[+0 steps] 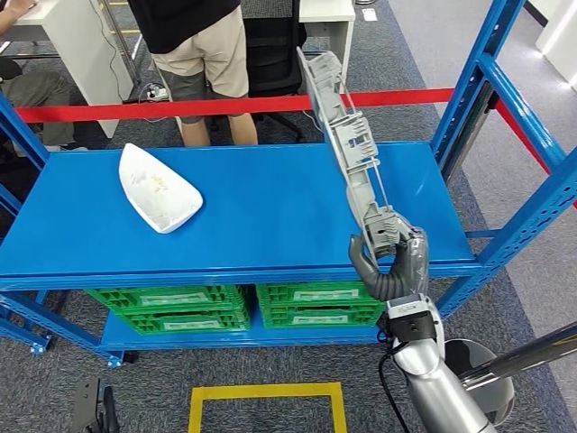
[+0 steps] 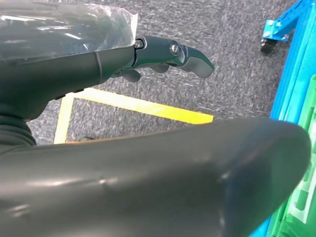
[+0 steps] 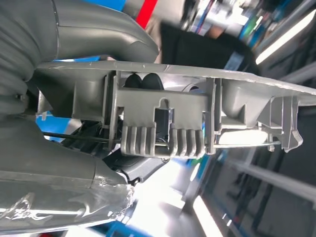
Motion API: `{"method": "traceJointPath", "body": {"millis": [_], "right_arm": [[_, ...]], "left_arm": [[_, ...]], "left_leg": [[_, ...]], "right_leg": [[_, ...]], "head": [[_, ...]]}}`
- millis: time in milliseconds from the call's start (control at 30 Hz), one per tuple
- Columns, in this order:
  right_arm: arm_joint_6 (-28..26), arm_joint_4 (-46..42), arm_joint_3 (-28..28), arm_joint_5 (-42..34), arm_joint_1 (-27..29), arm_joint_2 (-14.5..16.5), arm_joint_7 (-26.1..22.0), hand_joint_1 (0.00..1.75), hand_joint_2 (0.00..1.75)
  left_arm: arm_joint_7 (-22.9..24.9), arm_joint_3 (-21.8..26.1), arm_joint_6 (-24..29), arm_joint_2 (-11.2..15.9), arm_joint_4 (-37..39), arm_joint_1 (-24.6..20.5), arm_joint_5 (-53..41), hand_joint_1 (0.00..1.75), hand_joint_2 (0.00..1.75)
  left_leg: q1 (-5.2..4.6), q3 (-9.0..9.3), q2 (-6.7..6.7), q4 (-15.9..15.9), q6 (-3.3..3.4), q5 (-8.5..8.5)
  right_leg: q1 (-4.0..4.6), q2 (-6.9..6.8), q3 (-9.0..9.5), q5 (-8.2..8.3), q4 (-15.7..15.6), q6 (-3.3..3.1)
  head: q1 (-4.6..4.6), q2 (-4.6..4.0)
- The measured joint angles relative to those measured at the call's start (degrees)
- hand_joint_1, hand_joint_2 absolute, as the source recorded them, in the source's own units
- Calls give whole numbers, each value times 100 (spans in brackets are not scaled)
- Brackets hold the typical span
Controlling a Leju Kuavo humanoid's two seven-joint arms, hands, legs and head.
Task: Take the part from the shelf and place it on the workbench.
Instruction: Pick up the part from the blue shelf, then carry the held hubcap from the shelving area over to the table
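On your far left, the left hand [image 2: 156,54] hangs low over grey carpet and a yellow floor marking [image 2: 141,106], its fingers [image 2: 193,59] stretched out with nothing between them. Moving right across the head view, you see a white curved shell [image 1: 160,189] lying on the top of the blue shelf [image 1: 259,225], well apart from either hand. Below it, green crates [image 1: 238,307] sit on the lower level. Behind the shelf a person [image 1: 201,63] stands beyond a red barrier tape [image 1: 224,106]. Further right, the long grey plastic part [image 1: 347,149] rises tilted above the shelf, lifted clear of its surface. Your right hand [image 1: 391,262] grips its lower end: in the right wrist view the thumb lies along one flat face of the part [image 3: 178,113] and the dark fingers [image 3: 143,81] curl against the ribbed side, pinching it between them.
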Motion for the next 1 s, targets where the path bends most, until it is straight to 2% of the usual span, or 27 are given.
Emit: {"method": "traceJointPath", "body": {"millis": [233, 533, 700, 833, 867, 900, 967, 1000], "right_arm": [[942, -287, 330, -269, -234, -74, -30, 175, 175], [3108, -405, 505, -1492, -323, -126, 283, 175, 175], [3787, -388, 547, -1860, -326, -129, 337, 175, 175], [4223, -337, 549, -2160, -353, -132, 299, 175, 175], [4362, -323, 549, -2250, -361, -134, 276, 175, 175], [4490, -309, 549, -2325, -367, -137, 251, 175, 175], [4697, -280, 557, -2418, -369, -143, 203, 175, 175], [4779, -262, 562, -2443, -364, -145, 187, 175, 175]], "left_arm": [[81, 59, -34, 1, 0, 2, 148, 0, 0], [219, 161, -156, 16, 0, 15, 251, 0, 0], [284, 163, -274, 22, 0, 15, 223, 0, 0], [348, 163, -423, 25, 0, 8, 224, 0, 0], [363, 163, -447, 23, 0, 0, 224, 0, 0], [373, 162, -455, 21, 0, -8, 220, 0, 0], [387, 162, -450, 18, 0, -17, 210, 0, 0], [395, 162, -447, 19, 0, -17, 205, 0, 0]], "left_leg": [[0, -1, 0, 0, 0, 0], [-14, -12, -2, 23, 16, -10], [-19, -40, -3, 81, 69, -44], [-12, -56, 8, 60, 157, -2], [2, -57, 16, 29, 185, 29], [16, -63, 25, -1, 206, 54], [23, -100, 35, -11, 227, 84], [23, -127, 38, -7, 226, 99]], "right_leg": [[0, 1, 1, 1, -1, 1], [-17, 1, 0, 7, -5, 21], [-23, 0, 6, -3, -6, 68], [-33, 2, 5, -12, -18, 155], [-32, -3, -18, -102, 51, 176], [-32, -8, -79, -264, 224, 190], [-36, -16, -312, -715, 885, 212], [-40, -16, -437, -889, 1247, 226]], "head": [[1, 0], [-1, 0], [-1, 0], [-1, 0], [5, 0], [12, 0], [22, 0], [22, 0]]}}
